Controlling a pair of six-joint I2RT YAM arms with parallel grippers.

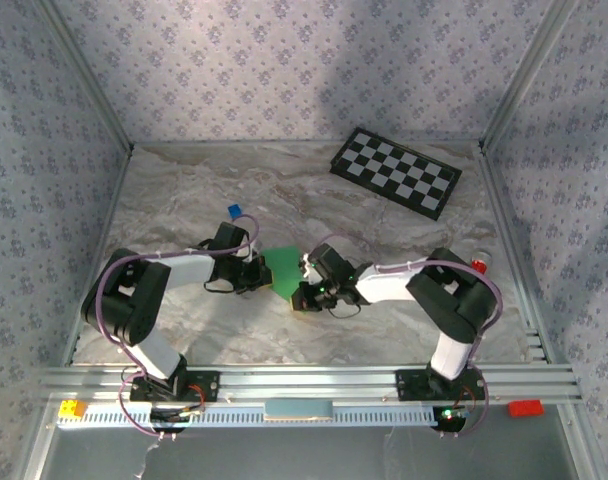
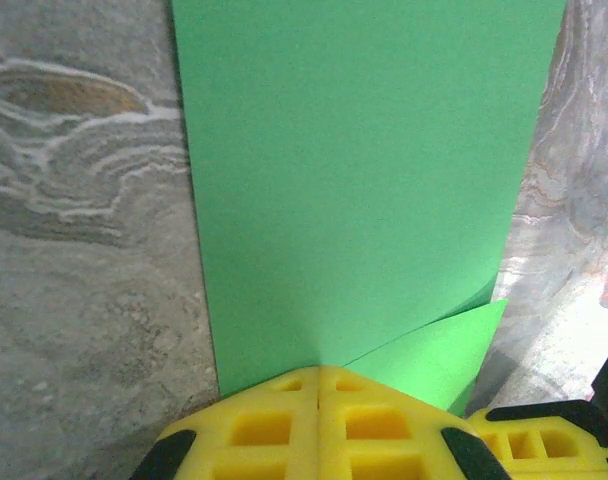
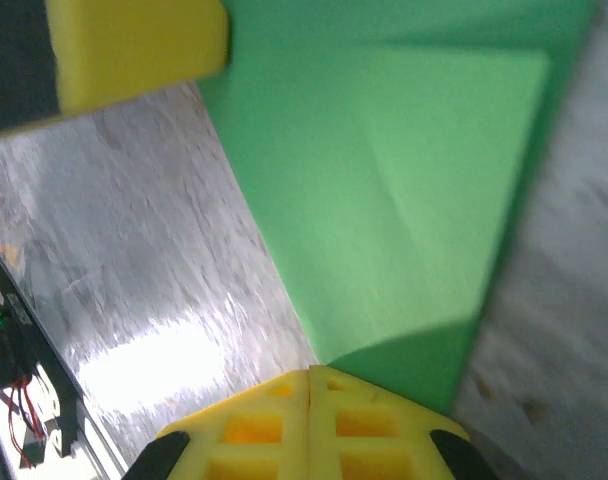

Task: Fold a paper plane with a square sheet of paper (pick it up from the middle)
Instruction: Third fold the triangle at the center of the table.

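At the centre of the table, between the two arms, lies the square sheet of paper, partly folded and flat on the marbled surface. The left gripper meets it from the left, the right gripper from the near right corner. Both grippers have their yellow fingers pressed together, tips touching the paper's edge. Whether a layer is pinched between the fingers or merely pressed down cannot be told.

In the left wrist view the sheet runs straight ahead of the left gripper, its long axis in line with the fingers. A folded flap lies at the lower right, just beside the right gripper. Both arms are equally near, so the next crease probably depends on one holding while the other works along that axis.
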